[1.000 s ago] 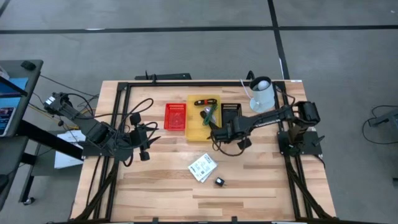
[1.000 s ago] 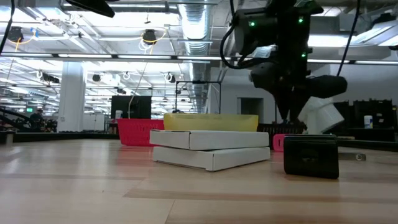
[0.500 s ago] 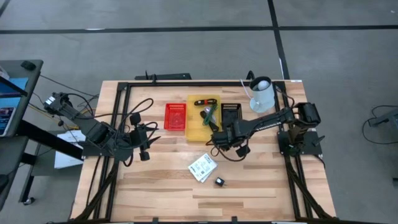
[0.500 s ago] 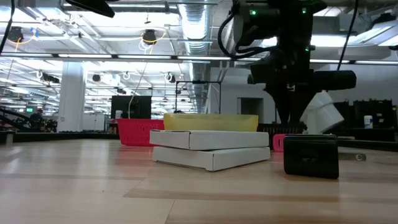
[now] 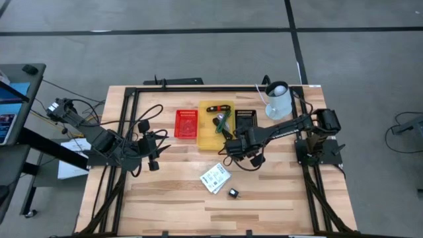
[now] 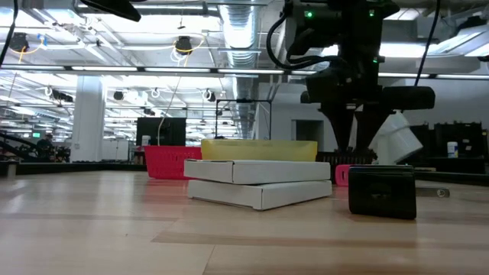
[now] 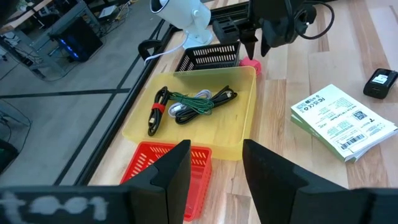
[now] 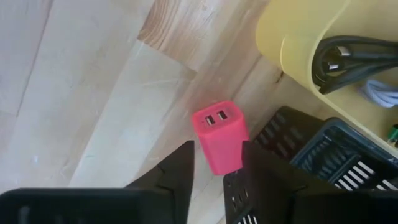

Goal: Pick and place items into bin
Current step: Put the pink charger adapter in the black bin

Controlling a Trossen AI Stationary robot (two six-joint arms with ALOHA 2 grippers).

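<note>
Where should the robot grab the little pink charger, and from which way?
Squeeze the pink charger across its two flat long sides, coming straight down from above. It lies flat on the wood beside the black basket, and the right pincer hangs open over it.

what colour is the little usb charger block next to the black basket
Pink-red charger block, with two USB ports on its end; it shows best in the right wrist view.
</note>
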